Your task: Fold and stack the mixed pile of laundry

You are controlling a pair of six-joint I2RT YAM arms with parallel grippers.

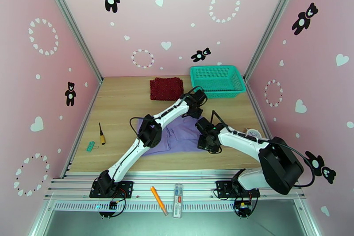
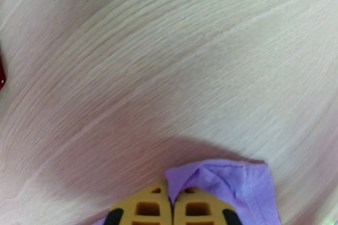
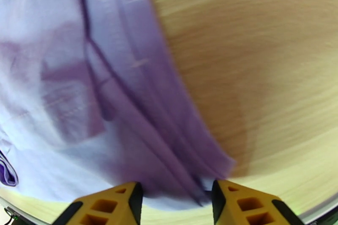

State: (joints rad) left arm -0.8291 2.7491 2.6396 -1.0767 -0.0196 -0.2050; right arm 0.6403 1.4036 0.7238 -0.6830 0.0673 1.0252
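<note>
Purple T-shirt (image 1: 179,135), flat on table (image 1: 119,113). Left fingers (image 2: 145,210) clenched on its corner; right fingers (image 3: 114,204) apart, straddling its edge.

The table (image 1: 119,99) is pale wood, matt, with a fine grain. The T-shirt (image 1: 181,133) is thin, soft lavender cloth with a stitched hem. The red cloth (image 1: 166,88) looks nubbly. The basket (image 1: 217,81) is teal plastic mesh. The rails (image 1: 177,186) are ribbed grey metal. The fingers (image 2: 158,194) are matt yellow plastic.

Overhead, two wrist close-ups of T-shirt (image 1: 178,136)
</note>
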